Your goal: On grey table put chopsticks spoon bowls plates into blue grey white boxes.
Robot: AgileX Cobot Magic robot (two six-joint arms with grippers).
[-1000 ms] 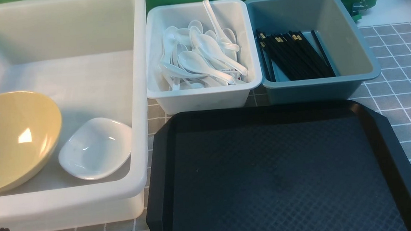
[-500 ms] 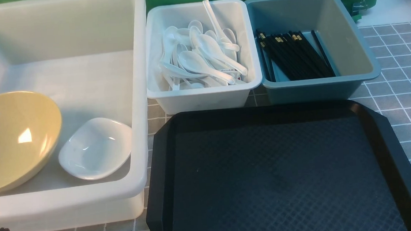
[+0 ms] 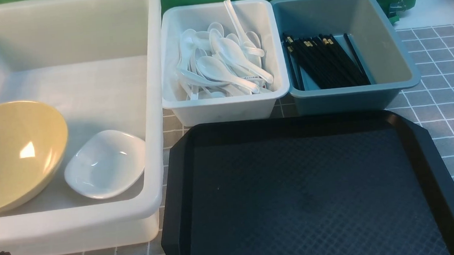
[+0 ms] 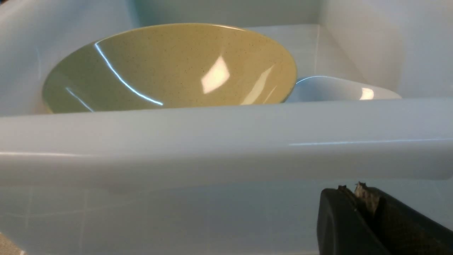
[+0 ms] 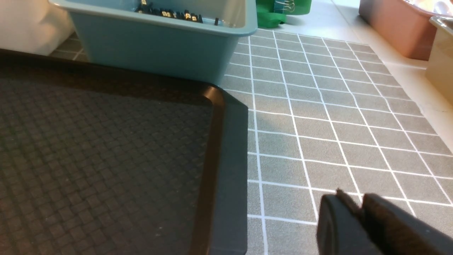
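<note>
Yellow bowl and small white dish lie in the big white box, bowl tilted against the near wall. Spoons fill the middle white box; chopsticks lie in the blue-grey box. Sorted by kind, apparently finished. Black tray bare. Left gripper clenched, empty, low outside the big box. Right gripper, fingers nearly together, grasps nothing, over the grey table.

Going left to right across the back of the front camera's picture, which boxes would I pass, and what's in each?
Large white box holding a yellow bowl and then a small white dish → small white box of white spoons → blue-grey box of black chopsticks.
</note>
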